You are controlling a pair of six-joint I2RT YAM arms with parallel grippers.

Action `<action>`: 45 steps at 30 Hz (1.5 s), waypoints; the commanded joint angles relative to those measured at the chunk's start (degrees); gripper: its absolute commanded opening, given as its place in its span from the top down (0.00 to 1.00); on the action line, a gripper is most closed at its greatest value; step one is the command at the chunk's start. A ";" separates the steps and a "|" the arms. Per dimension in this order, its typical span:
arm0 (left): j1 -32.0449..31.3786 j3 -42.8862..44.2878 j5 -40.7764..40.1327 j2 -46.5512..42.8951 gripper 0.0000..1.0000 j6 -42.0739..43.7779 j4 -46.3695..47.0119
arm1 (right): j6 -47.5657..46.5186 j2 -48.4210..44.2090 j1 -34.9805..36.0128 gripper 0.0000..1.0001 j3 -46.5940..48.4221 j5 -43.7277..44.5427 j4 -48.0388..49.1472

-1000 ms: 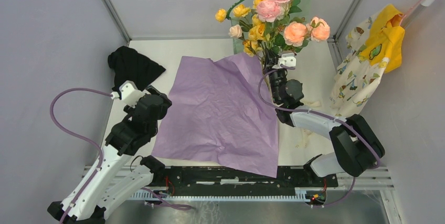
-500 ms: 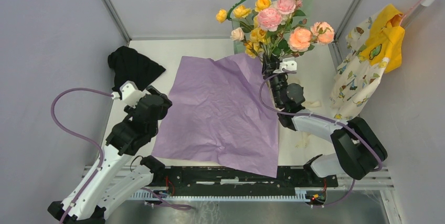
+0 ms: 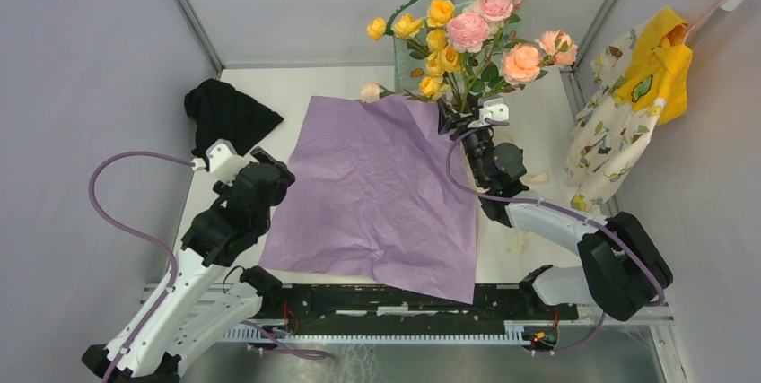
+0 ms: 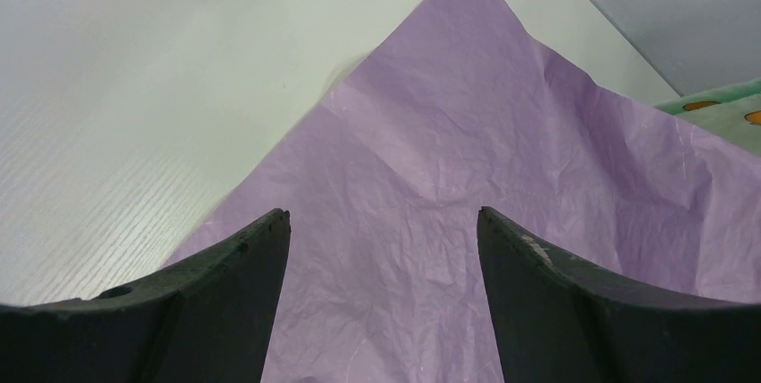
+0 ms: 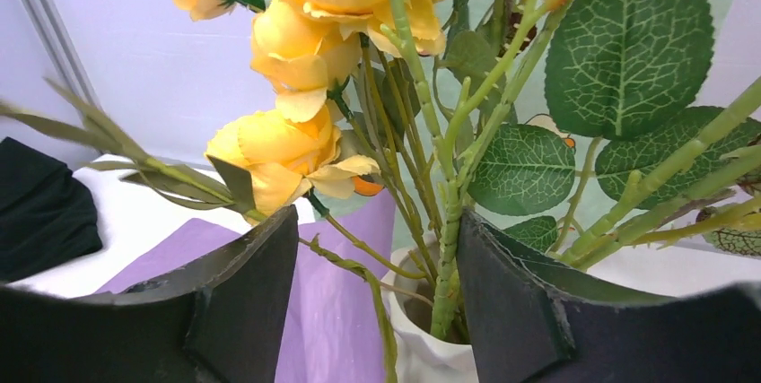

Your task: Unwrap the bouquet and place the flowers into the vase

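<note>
Several flowers (image 3: pixel 467 31) stand with their stems in the vase (image 5: pixel 415 358), just past the far right corner of the paper (image 3: pixel 377 195). The right gripper (image 5: pixel 377 214) has its jaws apart around the stems, clamping nothing, and the left gripper (image 4: pixel 383 221) gapes over the paper. The stems look light, wiry and top-heavy, so hold them low, below the leaves. Only the right wrist view shows the vase rim; overhead, the arm hides it

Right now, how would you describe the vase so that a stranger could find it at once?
Find the large purple paper spread on the table. At its far right corner rises a bunch of flowers. Follow their stems down: the vase is the only white vessel, holding them, seen between the open fingers of the right gripper.
</note>
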 commanded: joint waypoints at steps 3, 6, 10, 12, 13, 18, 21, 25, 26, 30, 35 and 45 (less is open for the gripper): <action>-0.07 -0.15 -0.45 -0.46 0.18 1.16 2.18 | 3.57 -4.70 0.18 0.30 0.47 -4.03 0.19; -0.12 -0.26 -0.46 -0.55 0.18 1.14 2.18 | 4.20 -6.72 0.18 0.28 0.60 -4.91 -0.37; -0.08 -0.34 -0.42 -0.56 0.18 1.06 2.26 | 4.57 -8.84 0.18 0.27 2.11 -6.94 -2.34; -0.07 -0.35 -0.29 -0.55 0.18 1.06 2.22 | 5.00 -9.93 0.14 0.27 2.47 -8.06 -2.97; -0.09 -0.35 -0.29 -0.57 0.18 1.06 2.19 | 5.44 -10.63 0.20 0.27 2.55 -8.59 -3.19; -0.12 -0.30 -0.22 -0.54 0.18 1.06 2.26 | 6.38 -13.10 0.18 0.21 3.62 -10.68 -5.04; -0.08 -0.13 0.01 -0.38 0.18 1.14 2.21 | 6.38 -12.45 0.14 0.18 6.35 -9.64 -9.13; -0.07 -0.08 0.02 -0.72 0.18 1.22 2.27 | 6.54 -11.72 0.16 0.16 7.82 -8.67 -12.06; -0.07 -0.08 0.08 -0.79 0.18 1.27 2.19 | 6.79 -12.04 0.17 0.16 7.22 -8.76 -11.37; -0.12 0.01 0.06 -0.99 0.18 1.45 2.18 | 7.87 -14.39 0.18 0.15 6.09 -9.91 -10.51; -0.10 -0.08 0.04 -0.65 0.18 1.25 2.25 | 10.82 -20.22 0.16 0.07 4.41 -13.13 -10.84; -0.07 -0.18 0.35 -0.55 0.18 1.32 2.53 | 13.78 -33.58 0.18 0.02 1.95 -15.07 -13.26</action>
